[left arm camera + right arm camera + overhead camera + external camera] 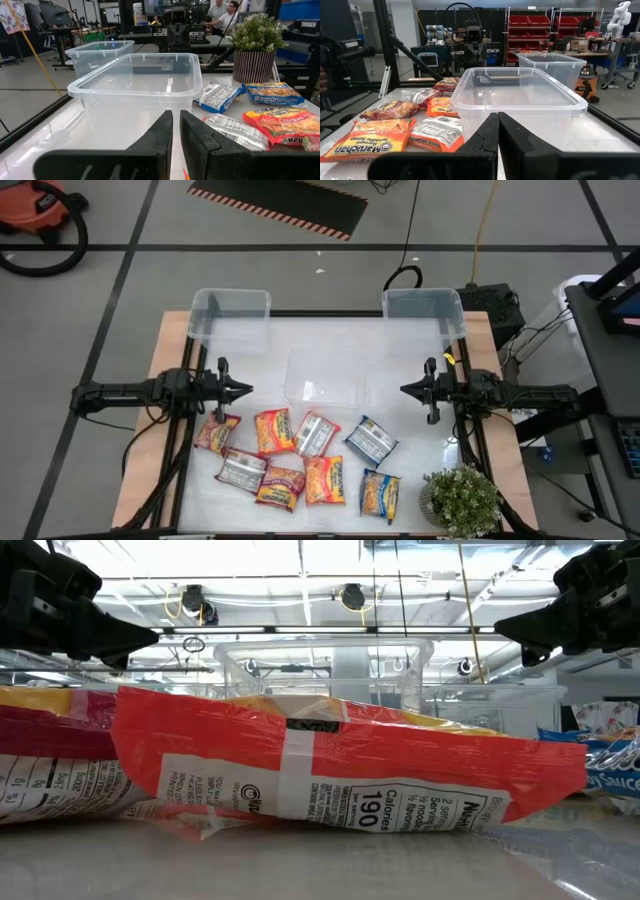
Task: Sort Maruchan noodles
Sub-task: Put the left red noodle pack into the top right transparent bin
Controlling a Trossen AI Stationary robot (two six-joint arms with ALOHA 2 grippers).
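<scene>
Several Maruchan noodle packets point(300, 460), orange-yellow, red-pink, silver-grey and blue-yellow, lie flat on the table's near half; they also show in the left wrist view point(280, 122) and the right wrist view point(385, 135). My left gripper point(247, 390) hovers at the table's left, shut and empty, pointing right. My right gripper point(404, 389) hovers at the table's right, shut and empty, pointing left. A clear bin point(326, 375) stands between them. The fingertips of each show closed in the wrist views point(176, 125) point(497, 125).
Two more clear bins stand at the far corners, left point(230, 313) and right point(424, 312). A potted plant point(462, 500) stands at the near right corner. The middle bin also shows in the wrist views point(135, 85) point(520, 97). People sit in the room beyond point(222, 12).
</scene>
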